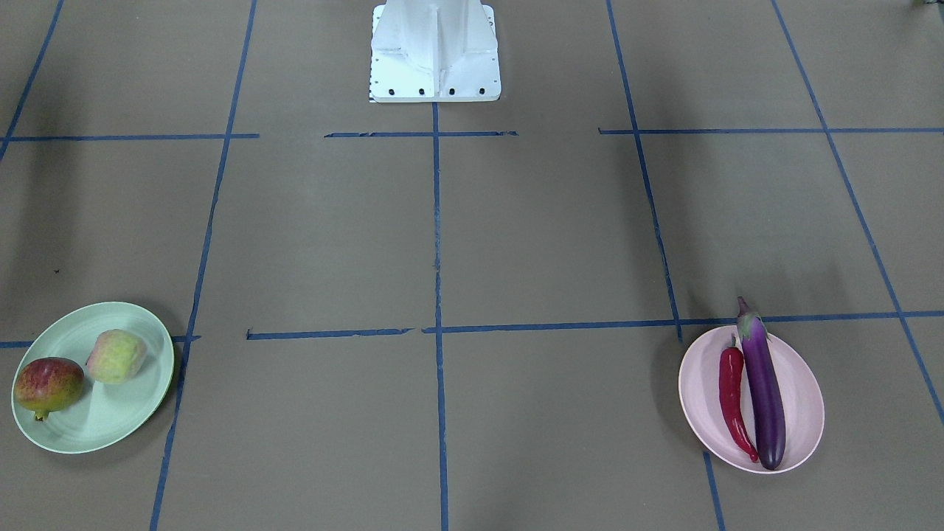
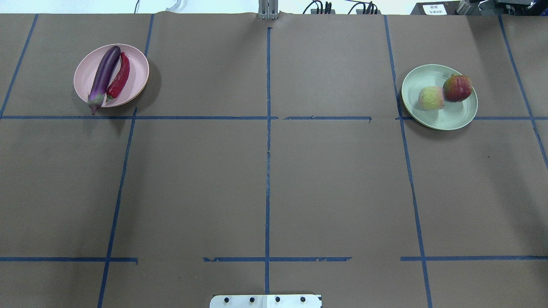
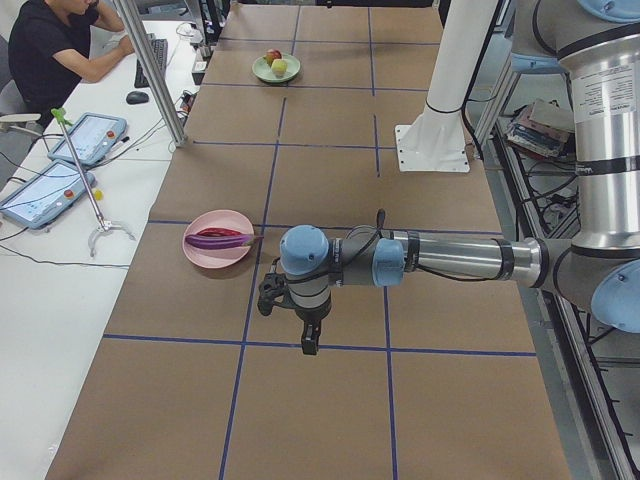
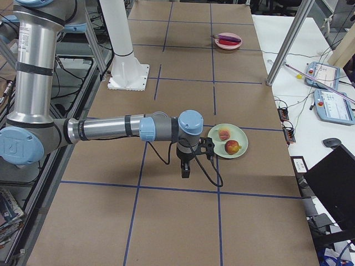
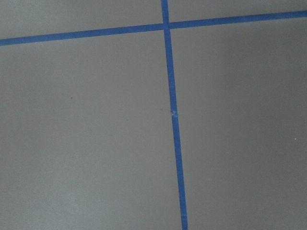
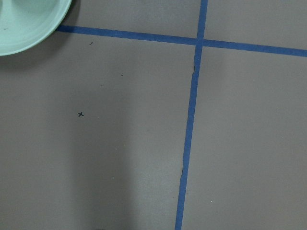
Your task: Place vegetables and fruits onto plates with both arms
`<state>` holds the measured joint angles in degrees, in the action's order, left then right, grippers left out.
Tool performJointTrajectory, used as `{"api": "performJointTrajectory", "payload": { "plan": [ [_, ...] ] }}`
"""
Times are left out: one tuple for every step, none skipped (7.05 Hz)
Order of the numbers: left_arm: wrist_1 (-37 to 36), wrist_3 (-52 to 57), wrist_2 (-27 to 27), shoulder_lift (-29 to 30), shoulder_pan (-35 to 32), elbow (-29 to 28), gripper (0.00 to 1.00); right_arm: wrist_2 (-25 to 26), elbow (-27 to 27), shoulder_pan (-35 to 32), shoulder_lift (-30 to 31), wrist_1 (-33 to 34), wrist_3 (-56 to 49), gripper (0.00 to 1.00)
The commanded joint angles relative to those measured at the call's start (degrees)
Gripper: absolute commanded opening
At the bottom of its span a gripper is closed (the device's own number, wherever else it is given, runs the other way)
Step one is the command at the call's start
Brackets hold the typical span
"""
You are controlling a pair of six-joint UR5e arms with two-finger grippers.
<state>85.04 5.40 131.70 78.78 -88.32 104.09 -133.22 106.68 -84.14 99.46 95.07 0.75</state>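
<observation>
The purple eggplant and the red chili lie side by side on the pink plate. The peach-like fruit and the pomegranate-like fruit sit on the mint green plate. Both arms show only in the side views. My left gripper hangs over bare table, apart from the pink plate. My right gripper hangs beside the green plate. I cannot tell whether either is open or shut. Both wrist views show only table and tape, with the green plate's rim in the right one.
The white base block stands at the robot's edge of the table. Blue tape lines cross the brown surface. A person sits at a side desk with tablets. Metal posts stand along the table's far edge.
</observation>
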Motion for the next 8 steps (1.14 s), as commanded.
{"api": "performJointTrajectory", "payload": {
  "plan": [
    [-0.05,0.13,-0.22,-0.12,0.08,-0.12,1.00,-0.72,-0.69,0.03,-0.23,0.03,-0.05,1.00],
    [-0.05,0.13,-0.21,-0.03,1.03,0.06,1.00,-2.03,-0.34,-0.06,-0.23,0.03,-0.05,1.00],
    [-0.05,0.13,-0.30,0.32,1.13,0.06,1.00,-3.70,-0.16,-0.06,0.29,-0.06,-0.05,1.00],
    [-0.05,0.13,-0.30,0.32,1.13,-0.38,1.00,-3.02,-1.12,0.03,0.47,-0.06,-0.40,1.00],
    [-0.23,0.13,-0.13,-0.38,0.96,0.75,1.00,-3.10,-1.39,0.03,0.21,-0.14,-0.57,1.00],
    [-0.05,0.13,1.09,-1.43,1.04,0.59,1.00,-3.10,-2.00,0.03,0.29,-0.14,-0.84,1.00],
    [-0.05,0.13,1.10,-1.44,1.04,0.24,1.00,-3.36,-1.66,0.03,0.47,-0.14,-0.58,1.00],
    [0.64,0.13,1.10,-1.35,1.13,-0.03,1.00,-3.45,-1.31,0.03,0.47,-0.14,-0.31,1.00]
  ]
}}
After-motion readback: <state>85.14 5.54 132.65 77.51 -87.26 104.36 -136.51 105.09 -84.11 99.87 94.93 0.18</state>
